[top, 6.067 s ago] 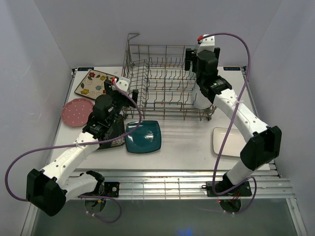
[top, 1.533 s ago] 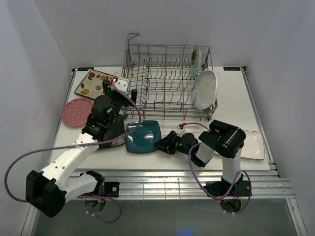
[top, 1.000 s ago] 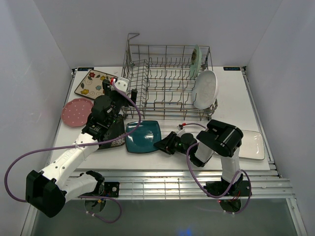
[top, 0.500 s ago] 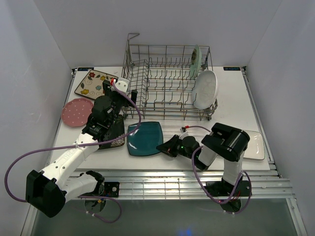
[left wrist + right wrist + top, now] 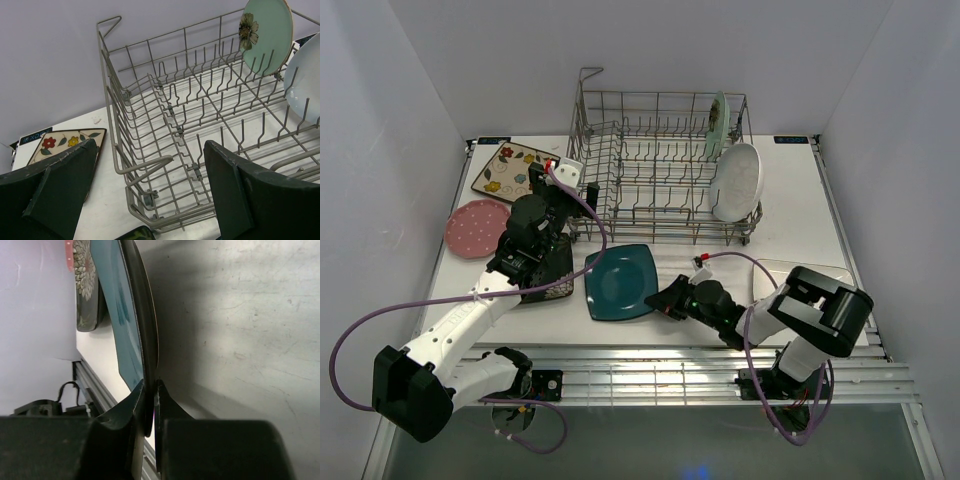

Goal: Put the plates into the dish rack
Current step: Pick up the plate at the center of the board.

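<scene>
While right arm lies stretched low along near edge of white table (image 5: 790,215), right gripper (image 5: 672,300) is clenched on rim of teal square plate (image 5: 620,282) — plate tilted off tabletop, in front of grey wire dish rack (image 5: 620,205). Left arm reaches forward, left gripper (image 5: 560,186) poised at rack's near-left corner — fingers (image 5: 240,200) spread wide, holding nothing.

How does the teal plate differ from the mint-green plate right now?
The teal plate is square, the mint-green plate round. The teal plate is outside the dish rack; the mint-green plate stands upright inside. Only the teal plate is pinched, by the right gripper. Both are green-toned.
</scene>
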Robot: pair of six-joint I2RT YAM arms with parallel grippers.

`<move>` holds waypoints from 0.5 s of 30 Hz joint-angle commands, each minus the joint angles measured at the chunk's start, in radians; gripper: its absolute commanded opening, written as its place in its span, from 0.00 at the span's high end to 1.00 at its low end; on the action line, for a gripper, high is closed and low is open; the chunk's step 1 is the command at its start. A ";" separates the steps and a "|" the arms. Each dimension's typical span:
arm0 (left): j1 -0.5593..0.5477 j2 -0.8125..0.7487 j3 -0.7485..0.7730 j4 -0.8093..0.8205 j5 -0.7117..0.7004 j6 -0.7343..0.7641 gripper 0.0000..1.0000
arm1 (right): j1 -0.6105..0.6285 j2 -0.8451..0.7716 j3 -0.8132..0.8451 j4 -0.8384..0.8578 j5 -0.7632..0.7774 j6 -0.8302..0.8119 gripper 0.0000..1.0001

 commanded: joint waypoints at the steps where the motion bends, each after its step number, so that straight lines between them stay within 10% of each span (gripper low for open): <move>1: -0.001 -0.022 -0.005 0.018 0.001 0.002 0.02 | 0.026 -0.102 0.022 0.066 0.081 -0.110 0.92; 15: -0.001 -0.025 -0.006 0.016 0.002 0.002 0.02 | 0.169 -0.323 0.132 -0.313 0.360 -0.388 0.92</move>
